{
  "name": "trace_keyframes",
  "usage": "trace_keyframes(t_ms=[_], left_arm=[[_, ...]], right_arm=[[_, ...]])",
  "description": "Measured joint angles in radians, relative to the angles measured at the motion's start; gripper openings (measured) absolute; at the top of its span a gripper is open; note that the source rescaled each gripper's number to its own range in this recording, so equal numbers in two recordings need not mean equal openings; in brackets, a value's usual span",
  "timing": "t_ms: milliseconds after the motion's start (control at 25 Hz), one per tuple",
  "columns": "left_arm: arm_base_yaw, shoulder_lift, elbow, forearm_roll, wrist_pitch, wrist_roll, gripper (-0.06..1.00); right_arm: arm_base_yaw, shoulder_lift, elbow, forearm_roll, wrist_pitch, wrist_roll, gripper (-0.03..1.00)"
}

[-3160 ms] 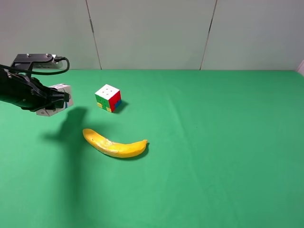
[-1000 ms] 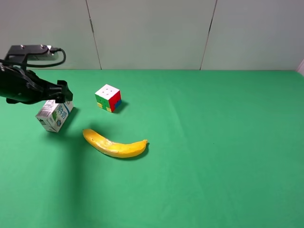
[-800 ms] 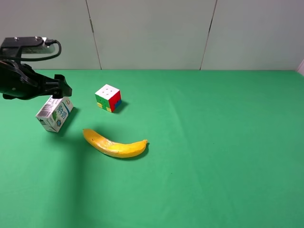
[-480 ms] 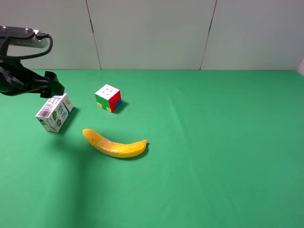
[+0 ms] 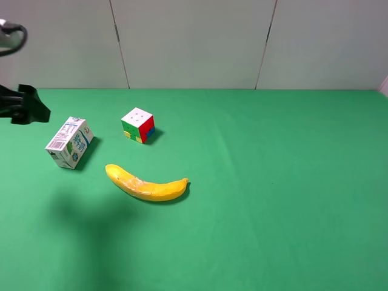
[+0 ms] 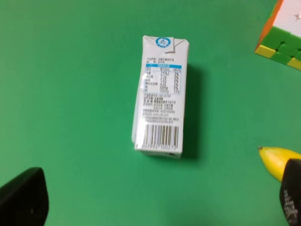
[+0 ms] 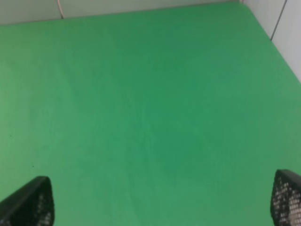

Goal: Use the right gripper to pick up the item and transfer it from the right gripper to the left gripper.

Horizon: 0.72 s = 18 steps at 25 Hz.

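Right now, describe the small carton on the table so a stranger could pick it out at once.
On the green table, look to the far left side as the high camera sees it, left of the colour cube and up-left of the banana. The milk carton lies there on its side, apart from both. It is the only white box, printed with a barcode and a label table.
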Motion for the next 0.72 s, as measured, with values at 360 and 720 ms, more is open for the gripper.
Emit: trace_keyframes(t_ms=[360, 720], left_arm=[[0.0, -0.291, -0.001, 0.001, 0.234, -0.002, 0.96], [0.0, -0.557, -0.001, -0.003, 0.457, -0.003, 0.96]], right_arm=[[0.0, 0.0, 0.0, 0.0, 0.0, 0.0, 1.0], [0.0, 0.0, 0.0, 0.0, -0.001, 0.0, 1.0]])
